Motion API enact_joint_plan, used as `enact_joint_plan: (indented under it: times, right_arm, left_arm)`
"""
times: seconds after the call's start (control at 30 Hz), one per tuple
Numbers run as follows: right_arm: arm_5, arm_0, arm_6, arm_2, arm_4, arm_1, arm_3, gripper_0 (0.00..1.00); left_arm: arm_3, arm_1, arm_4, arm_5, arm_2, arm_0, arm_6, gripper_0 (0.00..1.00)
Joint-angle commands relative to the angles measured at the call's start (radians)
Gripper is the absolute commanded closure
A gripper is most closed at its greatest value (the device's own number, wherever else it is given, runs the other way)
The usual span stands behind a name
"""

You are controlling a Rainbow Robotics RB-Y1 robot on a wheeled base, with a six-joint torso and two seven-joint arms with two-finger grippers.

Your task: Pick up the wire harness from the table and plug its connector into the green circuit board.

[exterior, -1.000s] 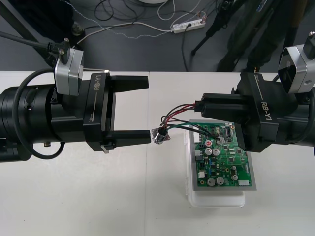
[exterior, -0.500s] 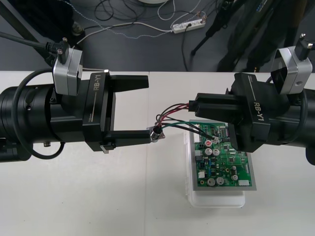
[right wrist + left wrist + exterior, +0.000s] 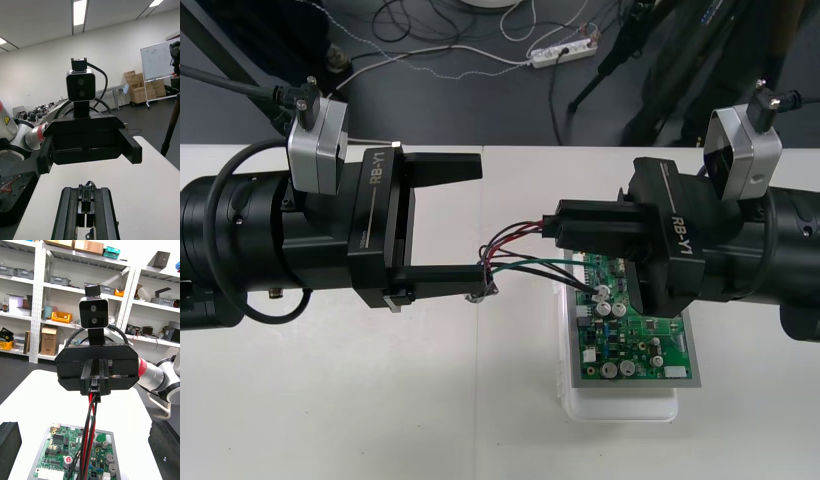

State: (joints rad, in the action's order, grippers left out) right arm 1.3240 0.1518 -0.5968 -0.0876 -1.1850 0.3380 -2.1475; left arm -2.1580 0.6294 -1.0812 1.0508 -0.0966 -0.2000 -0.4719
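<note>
Front view: we count one harness (image 3: 510, 240), red, black and green wires, pinched at three o'clock by right gripper (image 3: 555, 225); left gripper (image 3: 480, 220) spread.

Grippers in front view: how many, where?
2. Left gripper, jaws open, left of the green circuit board; right gripper, jaws shut on the wire harness, above the board's far end.

Pale table (image 3: 330, 400); dark floor (image 3: 480, 110) strewn with cables (image 3: 470, 47) beyond.
</note>
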Motion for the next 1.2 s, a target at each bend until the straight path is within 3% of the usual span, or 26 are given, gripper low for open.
enact_joint_plan:
  times: [0.03, 0.47, 1.2]
  right_arm:
    - [-0.014, 0.032, -0.02, 0.02, -0.025, -0.022, -0.011, 1.0]
    - [-0.109, 0.038, -0.017, 0.081, -0.045, -0.028, -0.009, 1.0]
    - [-0.108, 0.017, -0.012, 0.103, 0.015, -0.06, -0.009, 1.0]
  left_arm:
    - [-0.02, 0.021, 0.017, 0.021, -0.015, -0.036, 0.056, 0.0]
    - [-0.022, 0.019, 0.018, 0.021, -0.015, -0.038, 0.056, 0.0]
    - [-0.022, 0.021, 0.023, 0.02, -0.015, -0.036, 0.056, 0.0]
